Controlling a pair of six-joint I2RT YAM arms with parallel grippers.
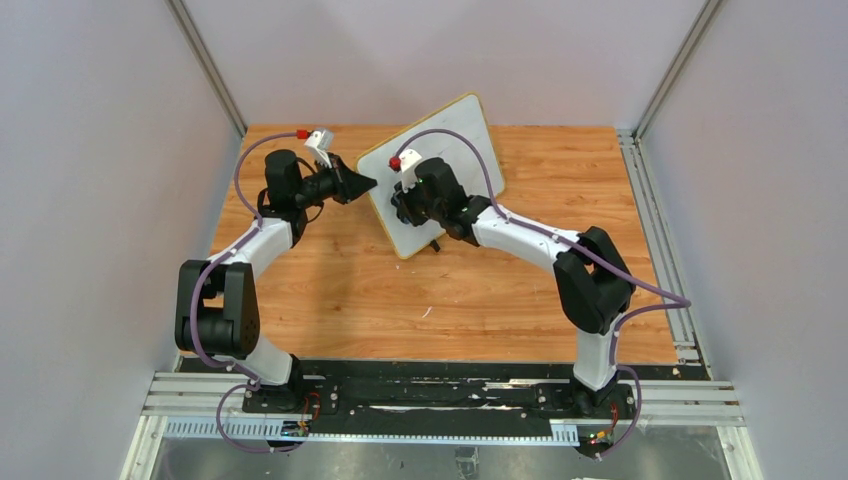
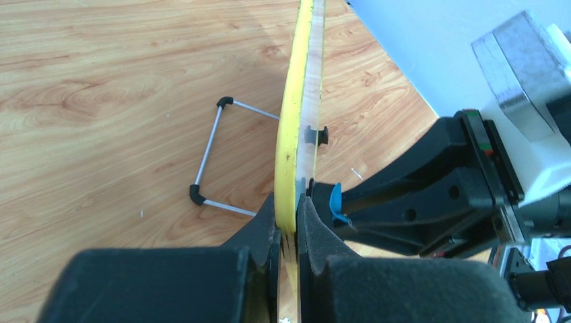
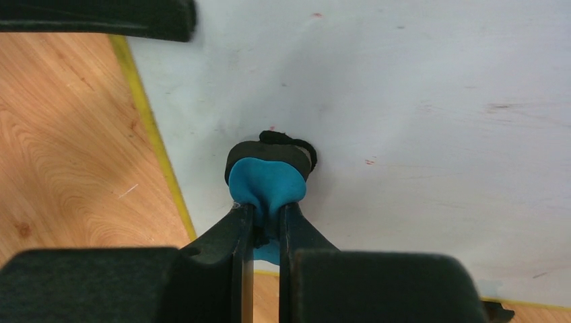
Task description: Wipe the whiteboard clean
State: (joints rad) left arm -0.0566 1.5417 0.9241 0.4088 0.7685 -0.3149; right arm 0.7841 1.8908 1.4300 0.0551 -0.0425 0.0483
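The whiteboard (image 1: 455,140) stands tilted on the wooden table, white with a thin yellow rim. My left gripper (image 1: 366,183) is shut on its left edge; in the left wrist view the jaws (image 2: 296,205) pinch the yellow rim (image 2: 293,128) edge-on. My right gripper (image 1: 402,207) is shut on a blue eraser with a black pad (image 3: 267,180), pressed flat against the board face (image 3: 417,101) near its lower left. The eraser also shows in the left wrist view (image 2: 334,202). Only faint red specks (image 3: 369,162) show on the board in the right wrist view.
A wire stand with black corners (image 2: 207,158) props the board from behind. A black foot (image 1: 433,245) sticks out under the board's lower edge. Wooden table (image 1: 400,300) with grey walls on three sides and a metal rail (image 1: 660,220) along the right.
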